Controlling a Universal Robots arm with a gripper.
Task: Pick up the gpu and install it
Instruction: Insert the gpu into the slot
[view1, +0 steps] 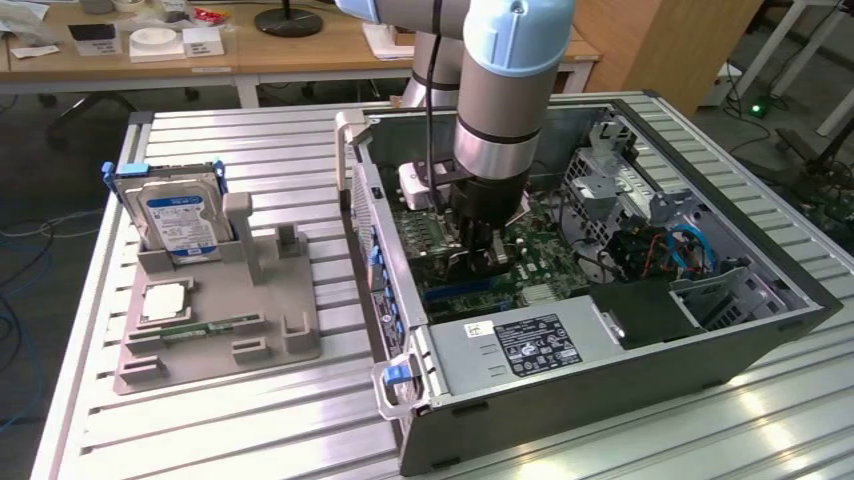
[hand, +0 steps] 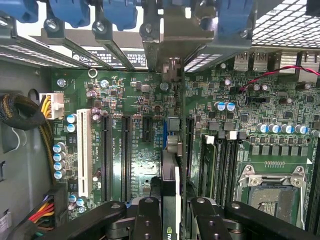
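Clamping gpu (hand: 169, 180) edge-on, gripper (hand: 172, 220) above motherboard (hand: 280, 110)

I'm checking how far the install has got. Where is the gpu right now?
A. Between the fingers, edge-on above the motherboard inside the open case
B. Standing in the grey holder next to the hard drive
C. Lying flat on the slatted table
A: the wrist view shows the gpu edge-on between the fingers, directly over the slots of the motherboard.
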